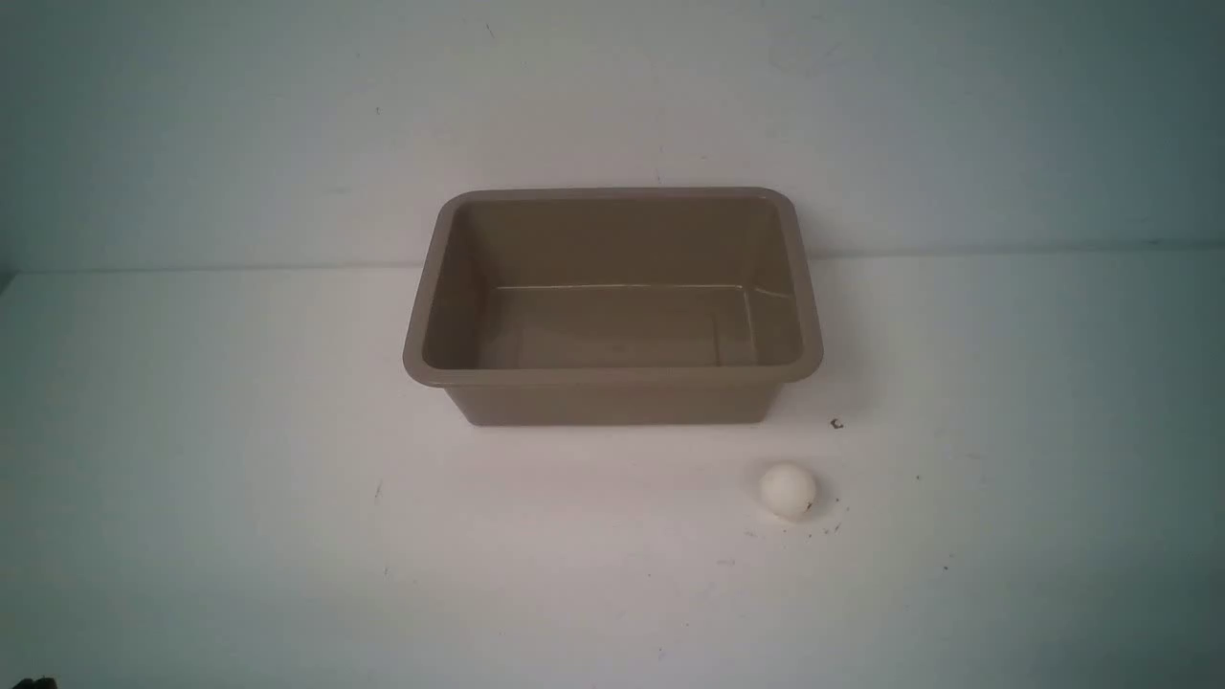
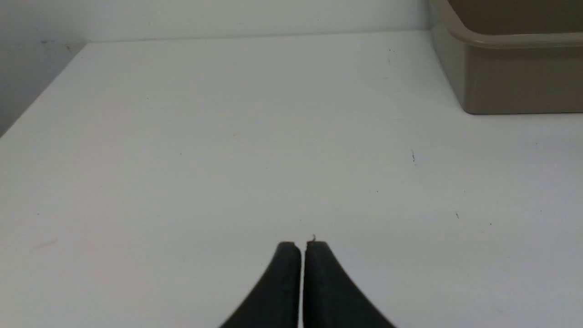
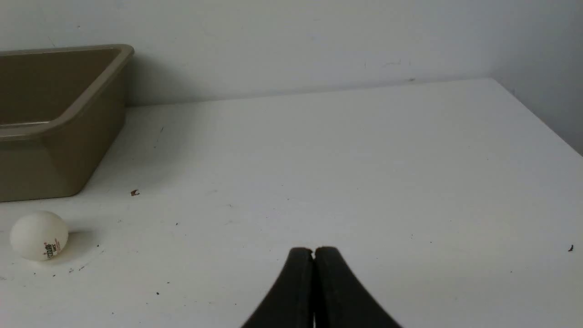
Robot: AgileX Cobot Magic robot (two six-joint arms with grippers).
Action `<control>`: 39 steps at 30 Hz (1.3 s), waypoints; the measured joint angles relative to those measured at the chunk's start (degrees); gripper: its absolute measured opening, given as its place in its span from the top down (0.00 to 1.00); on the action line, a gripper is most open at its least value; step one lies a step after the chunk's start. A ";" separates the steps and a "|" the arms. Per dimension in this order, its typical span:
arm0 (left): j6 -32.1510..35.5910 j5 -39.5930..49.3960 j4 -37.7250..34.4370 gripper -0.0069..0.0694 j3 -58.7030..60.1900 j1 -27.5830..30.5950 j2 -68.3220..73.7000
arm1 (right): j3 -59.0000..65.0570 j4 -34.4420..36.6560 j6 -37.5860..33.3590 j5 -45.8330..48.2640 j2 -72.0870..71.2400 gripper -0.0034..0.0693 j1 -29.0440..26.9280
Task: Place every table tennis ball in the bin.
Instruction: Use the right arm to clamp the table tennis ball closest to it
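Closest to the camera are the two black fingers of the right gripper. They are pressed together and hold nothing. The left gripper looks the same: shut but for a thin crack, with nothing in it. Both hang over the bare white table.

Farther out lies the table tennis ball, resting on the table and touching nothing. Take 12 o'clock as straight away from the robot. Then the ball sits between 4 and 5 o'clock from the middle of the bin and near its front right corner, but apart from it. A tiny dark speck lies between them, a bit to the right.

I think the job is just starting, because the bin looks empty. The right arm seems the best one to use, since the ball is on its side. It should open its fingers wider than the ball, come straight down over it and close softly. A bump would make the ball roll away! Then it should lift it above the rim and let go over the middle.

The ball is round, so it has no long side. Its little printed mark sits low and faces the right wrist camera. The bin's long side runs from 9 to 3 o'clock — its mouth faces up.
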 joint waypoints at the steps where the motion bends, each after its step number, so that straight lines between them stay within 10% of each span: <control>1: 0.00 0.00 0.00 0.91 0.00 0.00 0.00 | 0.00 0.00 0.00 0.00 0.00 0.98 0.00; 33: 0.00 0.00 0.00 0.91 0.00 0.00 0.00 | 0.00 0.61 0.40 0.00 0.00 0.98 0.00; 39: 0.00 0.00 0.00 0.91 0.00 0.00 0.00 | 0.27 18.19 4.22 -4.60 0.00 0.98 0.00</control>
